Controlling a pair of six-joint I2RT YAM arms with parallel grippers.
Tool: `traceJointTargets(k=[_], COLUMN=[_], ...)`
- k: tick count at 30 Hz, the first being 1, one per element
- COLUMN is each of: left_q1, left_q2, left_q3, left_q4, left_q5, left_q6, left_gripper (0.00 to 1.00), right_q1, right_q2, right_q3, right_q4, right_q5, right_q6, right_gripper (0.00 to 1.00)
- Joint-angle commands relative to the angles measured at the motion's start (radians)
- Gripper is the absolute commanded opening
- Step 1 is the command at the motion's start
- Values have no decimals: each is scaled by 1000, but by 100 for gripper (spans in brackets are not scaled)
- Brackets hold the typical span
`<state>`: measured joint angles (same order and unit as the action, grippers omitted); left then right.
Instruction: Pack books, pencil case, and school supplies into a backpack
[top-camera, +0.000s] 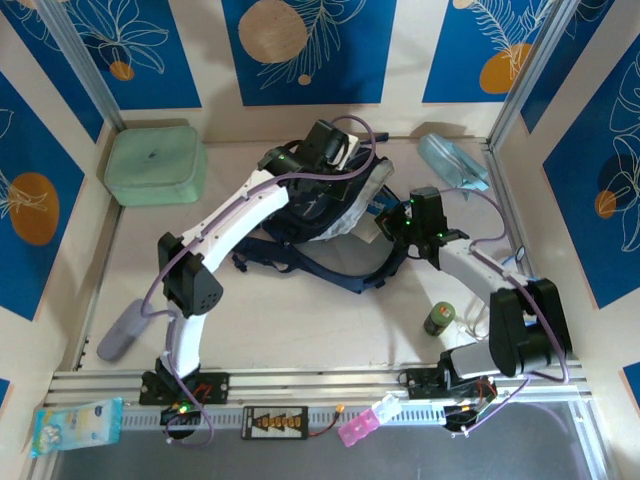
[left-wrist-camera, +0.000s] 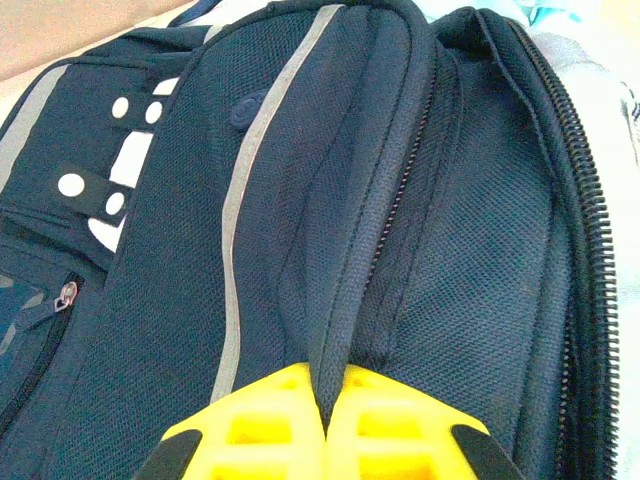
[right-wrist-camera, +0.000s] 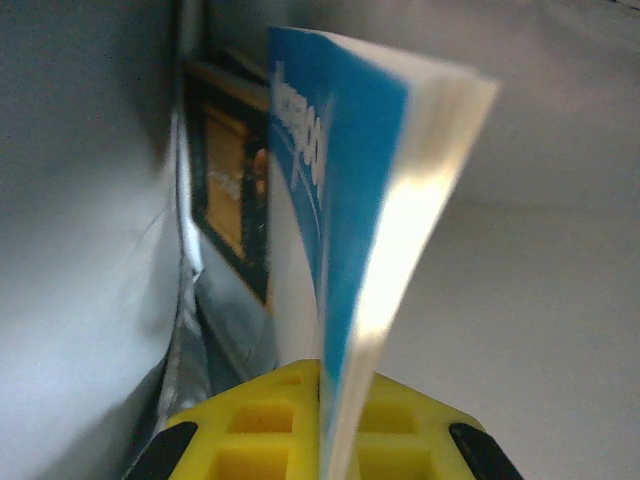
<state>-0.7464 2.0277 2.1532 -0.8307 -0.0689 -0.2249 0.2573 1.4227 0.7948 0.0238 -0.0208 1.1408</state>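
The navy backpack lies in the middle of the table with its straps spread toward me. My left gripper is at its far top edge, its yellow fingers shut on a fold of the backpack's opening rim beside the zipper. My right gripper reaches into the bag from the right and is shut on a blue-covered book held edge-on inside the grey lining. A tan-brown book with a dark picture stands behind it in the bag. The pale-blue pencil case lies at the back right.
A mint-green boxy case sits at the back left. A small green bottle stands near the right arm's base. A grey oblong object lies front left. A tissue pack and a pink item rest on the front rail.
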Motion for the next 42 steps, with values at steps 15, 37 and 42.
traceJointTargets(k=[15, 37, 42], left_q1=[73, 132, 134], left_q2=[-91, -151, -162], left_q3=[6, -141, -195], left_q4=[90, 181, 221], left_q5=[144, 247, 260], left_q6=[-114, -190, -200], left_gripper=[0, 0, 0], right_q1=[97, 82, 60], right_q2=[348, 221, 76], right_q3=[198, 148, 85], right_q4=[257, 122, -87], right_q5=[43, -78, -50], right_q6=[232, 242, 210], right_gripper=[7, 66, 67])
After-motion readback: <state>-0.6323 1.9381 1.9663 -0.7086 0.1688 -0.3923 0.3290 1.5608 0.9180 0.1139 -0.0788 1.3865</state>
